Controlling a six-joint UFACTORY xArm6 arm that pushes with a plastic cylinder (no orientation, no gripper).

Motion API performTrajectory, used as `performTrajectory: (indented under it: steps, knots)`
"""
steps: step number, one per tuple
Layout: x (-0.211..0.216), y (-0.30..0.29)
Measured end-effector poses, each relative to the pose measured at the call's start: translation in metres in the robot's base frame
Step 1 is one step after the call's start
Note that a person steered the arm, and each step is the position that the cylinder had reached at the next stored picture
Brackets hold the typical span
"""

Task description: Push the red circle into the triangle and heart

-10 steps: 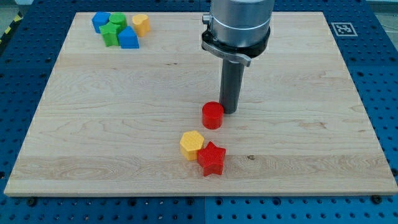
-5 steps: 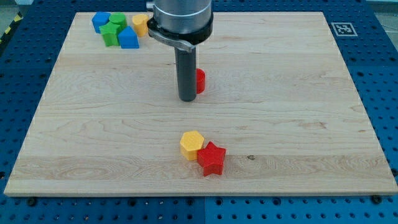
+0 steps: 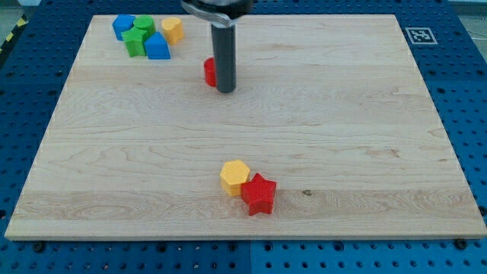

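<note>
Red circle being steered toward the cluster at the view's top left.
My tip (image 3: 225, 90), a plain rod tool with no jaws, touches the red circle (image 3: 208, 71) on its right. Next: push left and up toward the blue triangle (image 3: 156, 47) and yellow heart (image 3: 173, 29).

Red circle (image 3: 209, 71) pushed toward view's top-left; my tip (image 3: 226, 90) followed, now right of it.

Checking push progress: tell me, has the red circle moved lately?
Yes. The red circle slid toward the view's top left, away from the red star, nearing the blue-green cluster; my tip sits at its right.
</note>
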State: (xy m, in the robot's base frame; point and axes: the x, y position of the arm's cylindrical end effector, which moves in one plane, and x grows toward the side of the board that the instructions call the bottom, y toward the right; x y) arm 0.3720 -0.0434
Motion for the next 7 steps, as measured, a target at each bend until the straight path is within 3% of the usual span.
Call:
performTrajectory:
  steps: [2,5,7]
  knots:
    - [0.021,0.006]
    - [-0.052,-0.013]
    - [-0.032,-0.022]
